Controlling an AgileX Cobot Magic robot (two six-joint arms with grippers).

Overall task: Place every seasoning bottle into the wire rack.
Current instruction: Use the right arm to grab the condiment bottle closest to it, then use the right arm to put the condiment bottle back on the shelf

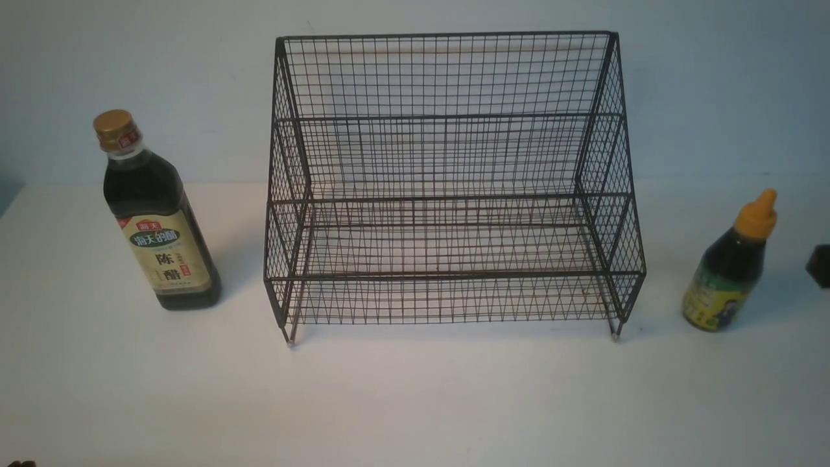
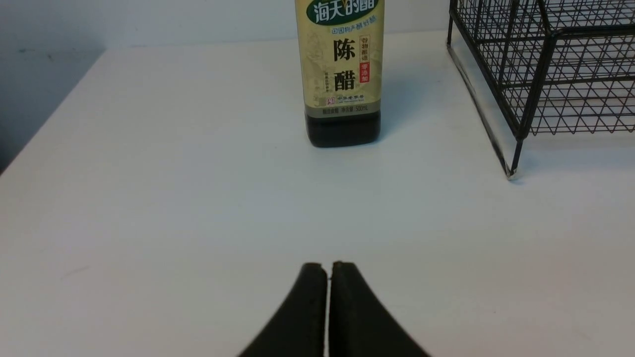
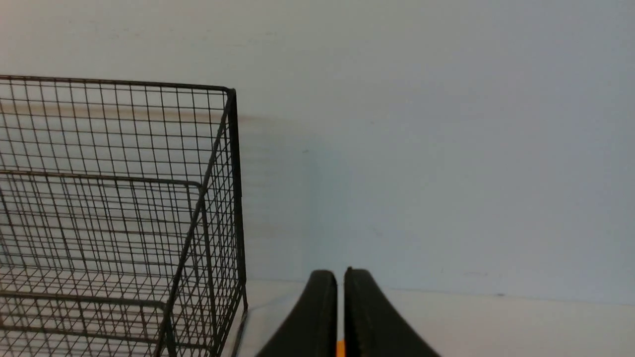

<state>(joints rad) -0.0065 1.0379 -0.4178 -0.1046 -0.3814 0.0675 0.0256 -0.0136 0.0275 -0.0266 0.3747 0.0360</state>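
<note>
The tall gold-capped dark bottle point(image 1: 155, 214) stands left of the black wire-mesh rack point(image 1: 447, 78), the short orange-nozzled bottle point(image 1: 729, 272) right. Both look heavy, rigid and slick, so grip at the label. The left gripper's fingers are pressed together, the right gripper's slightly parted, both empty.

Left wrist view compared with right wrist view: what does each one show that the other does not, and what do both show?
Only the left wrist view: the tall bottle, with its beige label and dark base, standing beside the wire rack, and the shut left claw. Only the right wrist view: the right claw, an orange sliver between its fingers, probably the short bottle's cap, and the rack's tall back. Both: the wire rack and the white table.
</note>
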